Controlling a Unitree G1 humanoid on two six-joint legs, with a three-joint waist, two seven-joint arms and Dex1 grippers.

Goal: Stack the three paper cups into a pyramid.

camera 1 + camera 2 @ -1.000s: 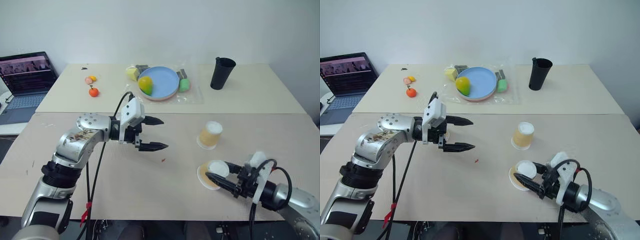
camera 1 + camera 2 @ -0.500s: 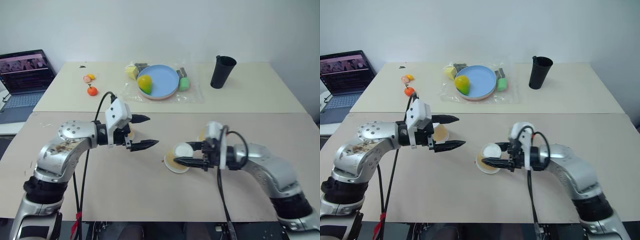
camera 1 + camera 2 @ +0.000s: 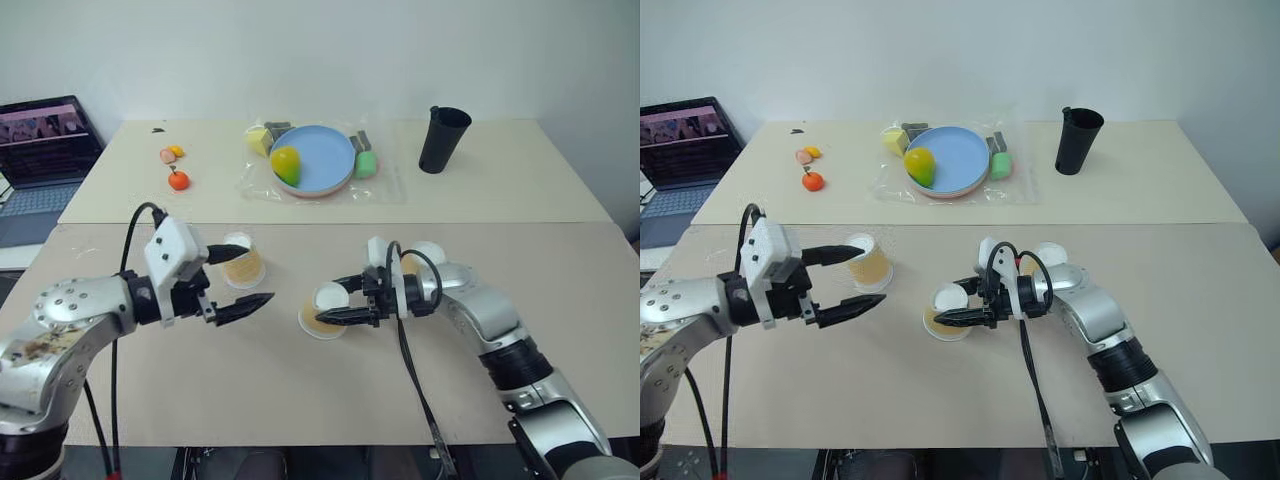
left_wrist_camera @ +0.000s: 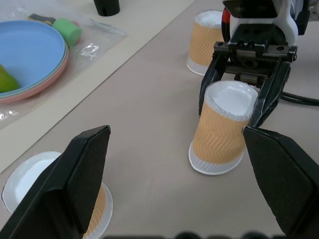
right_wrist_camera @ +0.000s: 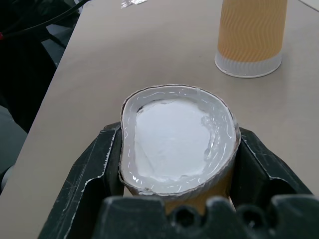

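Right gripper [image 3: 333, 309]: pinched the middle cup [image 3: 325, 310], squeezing its end oval.
Left gripper [image 3: 232, 281]: spread, empty.
Other cups: left cup [image 3: 242, 260]; right cup [image 3: 420, 256].
Technique: lighter grip advisable; seat cup flat beside left cup.

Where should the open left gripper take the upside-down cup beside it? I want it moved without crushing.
Grip the paper cup across its ribbed tan sidewall, mid-height, coming in level from the left gripper's side; it stands inverted, wide rim down, clear around.
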